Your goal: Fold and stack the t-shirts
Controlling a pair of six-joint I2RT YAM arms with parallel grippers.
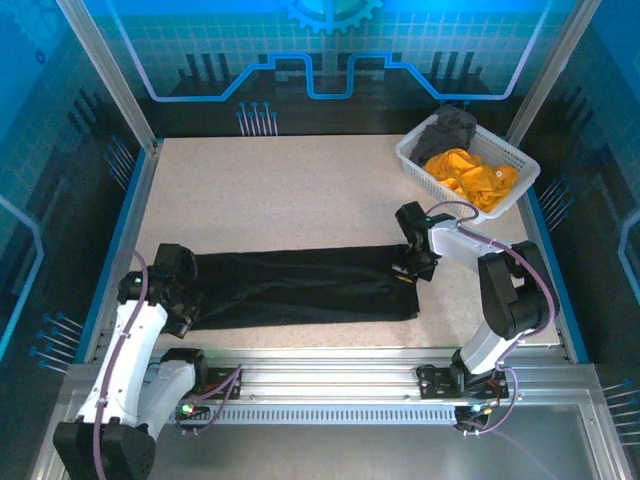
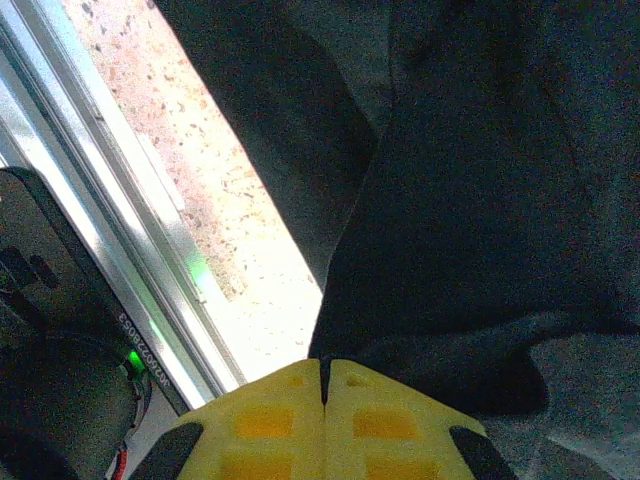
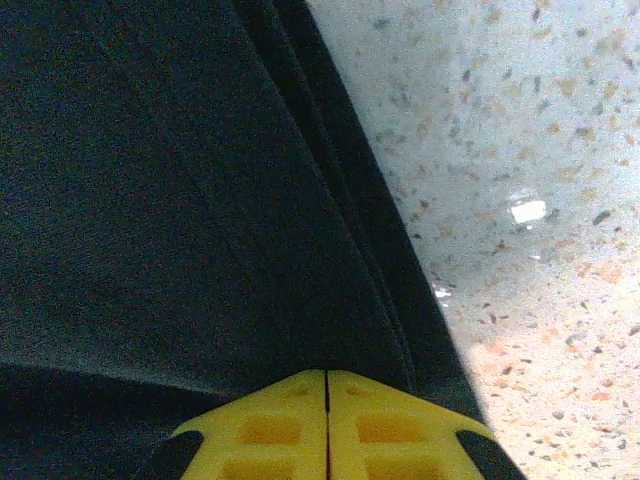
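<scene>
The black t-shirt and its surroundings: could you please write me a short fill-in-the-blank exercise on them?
The black t-shirt lies spread on the ____. The orange-yellow t-shirt and the dark grey t-shirt lie in the ____ basket. The left gripper is ____ on the black t-shirt. The basket stands at the far ____ corner. Missing words: table; white; shut; right.

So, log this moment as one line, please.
left gripper: shut on large black cloth t-shirt | right gripper: shut on its other end
</scene>
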